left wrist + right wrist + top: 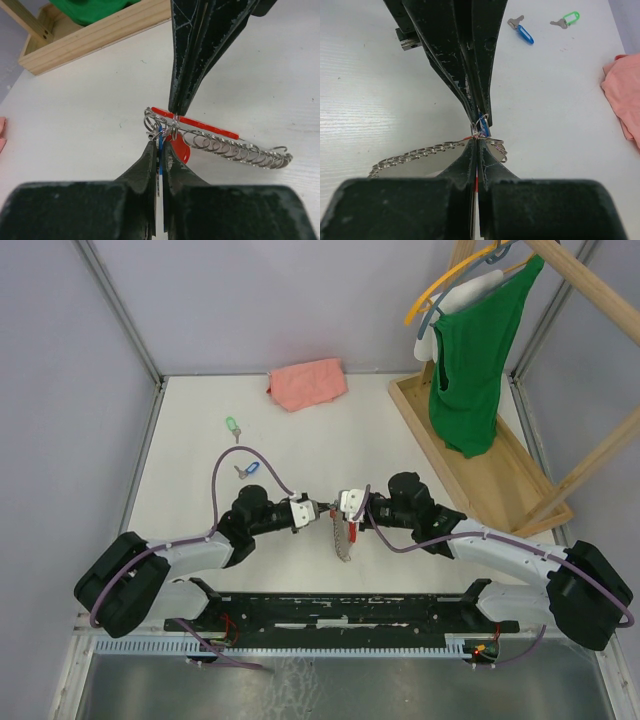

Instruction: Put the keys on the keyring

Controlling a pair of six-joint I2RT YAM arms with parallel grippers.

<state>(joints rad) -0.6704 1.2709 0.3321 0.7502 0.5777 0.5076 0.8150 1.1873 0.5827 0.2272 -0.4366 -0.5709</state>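
L arm & R arm: white link shells, black joint housings, bulky black shoulder blocks at outer ends. Purple cable looped off L forearm; a matching one ran along R arm. L gripper & R gripper had white bodies. Fingers were black, tapered, grainy matte; L pair showed pale scuffs & scratches along edges in R wrist view. Black base rail spanned both arms, w/ short red wire nr L end.
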